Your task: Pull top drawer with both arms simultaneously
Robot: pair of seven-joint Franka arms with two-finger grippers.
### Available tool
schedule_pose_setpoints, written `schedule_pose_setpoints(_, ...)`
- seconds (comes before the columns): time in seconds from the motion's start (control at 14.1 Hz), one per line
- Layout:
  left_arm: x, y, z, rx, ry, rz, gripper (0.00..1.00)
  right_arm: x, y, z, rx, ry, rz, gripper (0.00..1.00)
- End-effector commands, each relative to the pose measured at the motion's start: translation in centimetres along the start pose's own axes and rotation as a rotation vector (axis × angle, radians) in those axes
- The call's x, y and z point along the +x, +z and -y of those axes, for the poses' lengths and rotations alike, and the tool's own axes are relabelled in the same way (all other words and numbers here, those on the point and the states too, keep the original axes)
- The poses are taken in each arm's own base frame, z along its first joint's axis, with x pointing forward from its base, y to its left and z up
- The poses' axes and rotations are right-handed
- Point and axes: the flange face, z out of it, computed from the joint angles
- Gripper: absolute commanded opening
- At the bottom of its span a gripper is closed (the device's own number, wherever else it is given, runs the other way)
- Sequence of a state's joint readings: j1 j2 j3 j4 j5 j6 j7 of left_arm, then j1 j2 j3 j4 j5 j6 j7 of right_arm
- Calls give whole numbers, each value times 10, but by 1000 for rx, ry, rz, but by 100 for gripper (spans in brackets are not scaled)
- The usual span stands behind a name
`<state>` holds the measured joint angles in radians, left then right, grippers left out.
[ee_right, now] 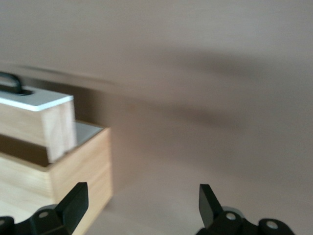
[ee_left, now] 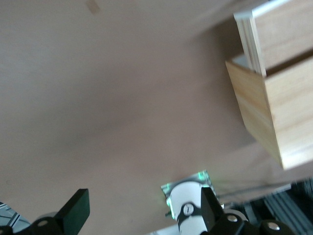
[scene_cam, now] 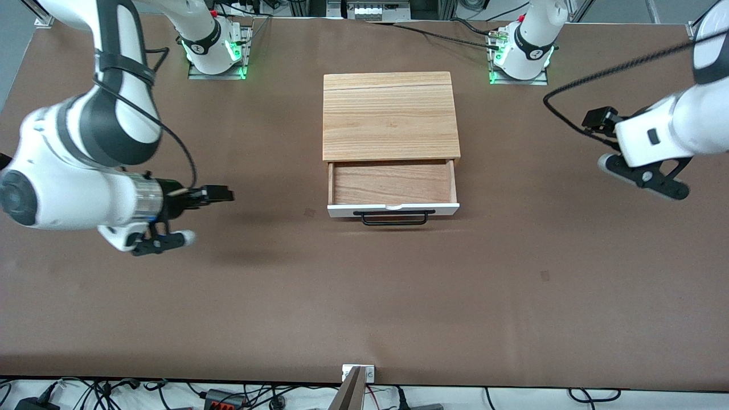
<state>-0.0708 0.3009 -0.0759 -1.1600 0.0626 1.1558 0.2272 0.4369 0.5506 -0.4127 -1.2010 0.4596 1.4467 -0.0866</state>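
Note:
The top drawer stands pulled out of the wood-topped cabinet, showing its light wood inside. Its white front and black bar handle face the front camera. My right gripper is open and empty over bare table toward the right arm's end, well apart from the drawer. My left gripper is open and empty over the table toward the left arm's end, also well apart. The right wrist view shows its fingers wide apart, with the drawer's white front and handle. The left wrist view shows its own fingers wide apart beside the cabinet's side.
The brown table spreads wide around the cabinet. The arm bases stand along the table's edge farthest from the front camera. A black cable loops by the left arm. A small bracket sits at the nearest edge.

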Motion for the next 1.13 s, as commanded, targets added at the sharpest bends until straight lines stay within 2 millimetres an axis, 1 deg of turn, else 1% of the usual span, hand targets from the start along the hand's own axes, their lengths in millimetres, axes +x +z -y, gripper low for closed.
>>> schedule_pose_setpoints(0.0,-33,7,9,45,-189,-192,100,-11,-20,-19,-99,49,-22,100)
schedule_pose_setpoints(0.07,-37,11,10,29,-256,-240,100,-12,-28,-28,-112,55,-36,100)
schedule_pose_setpoints(0.14,-37,17,11,-23,-323,-276,100,-13,-39,-34,-122,63,-57,100)
schedule_pose_setpoints(0.21,-36,26,12,-50,-345,-294,100,-14,-49,-42,-142,76,-78,100)
schedule_pose_setpoints(0.28,-35,34,13,-45,-340,-320,100,-15,-55,-50,-170,88,-95,100)
schedule_pose_setpoints(0.35,-37,40,12,-40,-334,-334,100,-16,-60,-51,-227,96,-113,100)
schedule_pose_setpoints(0.42,-37,39,10,-36,-329,-344,100,-22,-73,-59,-262,109,-139,100)
schedule_pose_setpoints(0.49,-37,38,-3,-28,-322,-330,100,-22,-81,-64,-273,108,-167,100)
schedule_pose_setpoints(0.57,-35,39,-9,-23,-328,-320,100,-28,-92,-75,-251,130,-195,100)
schedule_pose_setpoints(0.64,-36,36,-8,1,-341,-324,100,-32,-96,-88,-226,145,-212,100)
schedule_pose_setpoints(0.78,-36,35,-15,26,-326,-318,100,-47,-116,-107,-224,140,-270,100)
schedule_pose_setpoints(0.92,-36,35,-13,26,-322,-316,100,-59,-130,-115,-271,121,-286,100)
schedule_pose_setpoints(0.99,-37,36,-11,26,-323,-310,100,-63,-135,-119,-283,119,-290,100)
schedule_pose_setpoints(1.06,-38,36,-10,25,-327,-304,100,-67,-135,-126,-283,130,-287,100)
